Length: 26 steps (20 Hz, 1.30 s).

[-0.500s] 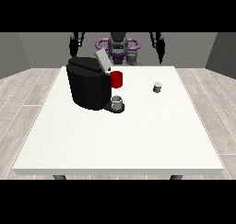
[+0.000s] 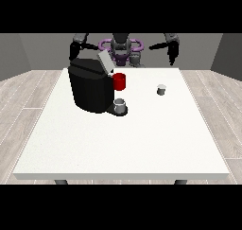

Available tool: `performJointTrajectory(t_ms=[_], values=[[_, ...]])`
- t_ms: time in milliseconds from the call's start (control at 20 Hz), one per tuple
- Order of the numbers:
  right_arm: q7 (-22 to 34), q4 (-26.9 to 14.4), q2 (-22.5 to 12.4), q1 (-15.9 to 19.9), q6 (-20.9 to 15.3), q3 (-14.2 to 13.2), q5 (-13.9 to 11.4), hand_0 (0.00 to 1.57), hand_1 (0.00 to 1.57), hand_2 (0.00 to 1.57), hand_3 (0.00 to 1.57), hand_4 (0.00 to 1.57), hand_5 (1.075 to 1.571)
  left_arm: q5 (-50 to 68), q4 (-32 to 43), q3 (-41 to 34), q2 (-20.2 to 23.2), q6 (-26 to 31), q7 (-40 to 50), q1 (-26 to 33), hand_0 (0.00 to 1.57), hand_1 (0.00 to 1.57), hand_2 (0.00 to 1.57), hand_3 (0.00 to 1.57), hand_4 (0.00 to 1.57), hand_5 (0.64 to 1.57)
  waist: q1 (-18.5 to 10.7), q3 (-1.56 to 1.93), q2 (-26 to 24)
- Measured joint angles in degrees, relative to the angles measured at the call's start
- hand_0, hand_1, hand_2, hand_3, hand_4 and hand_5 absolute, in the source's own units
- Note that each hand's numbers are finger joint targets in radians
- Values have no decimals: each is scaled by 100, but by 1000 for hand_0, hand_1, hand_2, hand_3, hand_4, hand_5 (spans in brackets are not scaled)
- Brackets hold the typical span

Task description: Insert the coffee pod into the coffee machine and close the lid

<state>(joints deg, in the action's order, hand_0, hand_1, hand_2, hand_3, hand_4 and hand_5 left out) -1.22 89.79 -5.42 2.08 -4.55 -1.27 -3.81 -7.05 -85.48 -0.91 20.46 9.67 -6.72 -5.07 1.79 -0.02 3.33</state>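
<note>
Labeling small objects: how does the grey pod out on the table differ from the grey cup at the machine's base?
The coffee pod stands alone on open table, right of the coffee machine; the cup sits on the machine's drip base, below the red part. The pod looks slightly smaller than the cup. Both are grey, upright, untouched.

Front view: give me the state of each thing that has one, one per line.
coffee machine: upright on the table, lid raised
coffee pod: on the table, not inserted, untouched
cup: upright at the machine's base
hand at the view's right: raised, holds nothing
hand at the view's left: raised, holds nothing
</note>
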Motion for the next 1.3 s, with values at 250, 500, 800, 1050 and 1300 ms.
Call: performJointTrajectory(t_ms=[250, 500, 800, 1050, 1300], values=[[5, 117, 72, 265, -264, 155, -356, 0, 0, 0, 0, 0, 1571, -195, 676, -289, 623, 345, -88, -578, 0, 0, 0, 0, 0, 1571, 330, -1, 364], [28, 239, 152, 420, -292, 370, -534, 0, 0, 0, 0, 0, 1571, -552, 1384, -373, 1065, 543, -64, -1079, 0, 0, 0, 0, 0, 1571, 645, -1, 632], [275, 291, 381, 605, -451, 563, -695, 0, 0, 0, 0, 0, 1571, -1044, 2322, -309, 1214, 563, -365, -1523, 0, 0, 0, 0, 0, 1571, 772, -1, 915], [276, 75, 368, 686, -457, 489, -720, 0, 0, 0, 0, 0, 1571, -1539, 2963, -197, 1167, 312, -685, -1770, 0, 0, 423, 0, 0, 1571, 755, -1, 1070], [432, -251, 485, 935, -534, 454, -662, 0, 0, 0, 0, 0, 1571, -1984, 3291, -75, 965, -58, -709, -2150, 940, 940, 950, 692, 81, 1571, 659, 0, 1030]])
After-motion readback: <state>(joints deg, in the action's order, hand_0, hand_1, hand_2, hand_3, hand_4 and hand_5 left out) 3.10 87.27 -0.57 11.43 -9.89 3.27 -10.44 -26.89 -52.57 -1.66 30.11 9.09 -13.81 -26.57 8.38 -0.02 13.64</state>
